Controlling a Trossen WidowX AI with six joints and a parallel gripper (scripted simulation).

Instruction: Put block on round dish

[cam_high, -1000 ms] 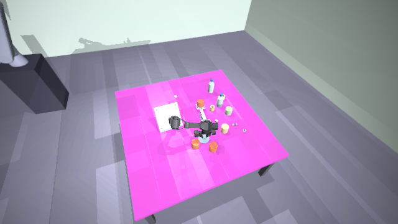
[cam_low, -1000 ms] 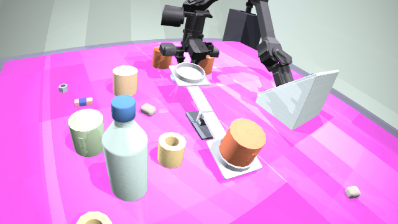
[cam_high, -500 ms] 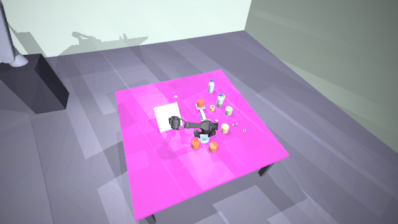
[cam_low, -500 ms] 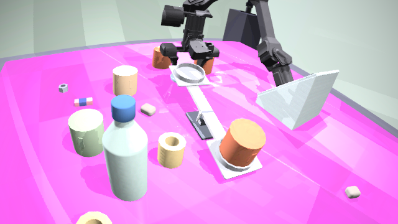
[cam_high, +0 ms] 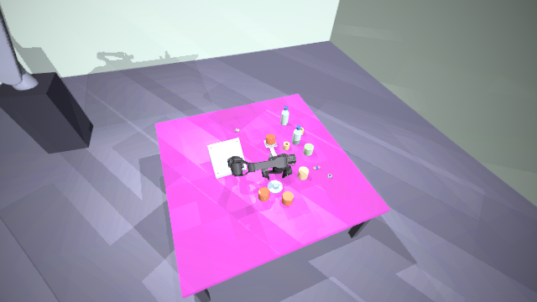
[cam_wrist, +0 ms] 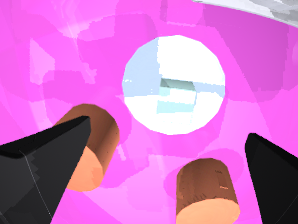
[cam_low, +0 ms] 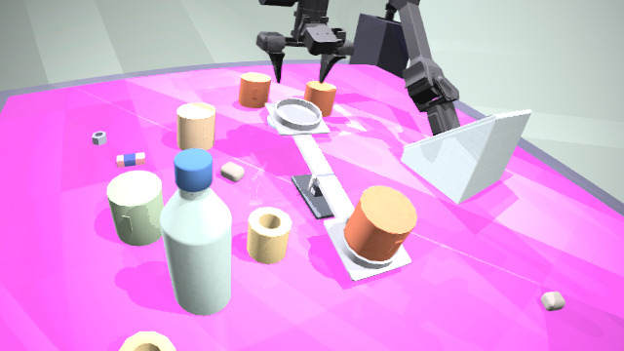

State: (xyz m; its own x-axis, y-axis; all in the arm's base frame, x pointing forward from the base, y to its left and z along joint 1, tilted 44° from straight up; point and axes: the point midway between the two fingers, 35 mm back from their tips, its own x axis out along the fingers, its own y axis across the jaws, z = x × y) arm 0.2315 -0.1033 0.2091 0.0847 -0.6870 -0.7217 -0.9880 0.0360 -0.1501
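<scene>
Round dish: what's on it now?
A pale blue block lies near the middle of the dish, free of the open gripper. Nothing else is on it; the patch under the block is covered.

No text, label, brand, number or sign can be read in any view. The bottle (cam_low: 197, 234) with the blue cap at the lower left of the exterior view has a plain pale body, and the cups and the white panel on the worktop (cam_low: 439, 292) show bare surfaces.
</scene>
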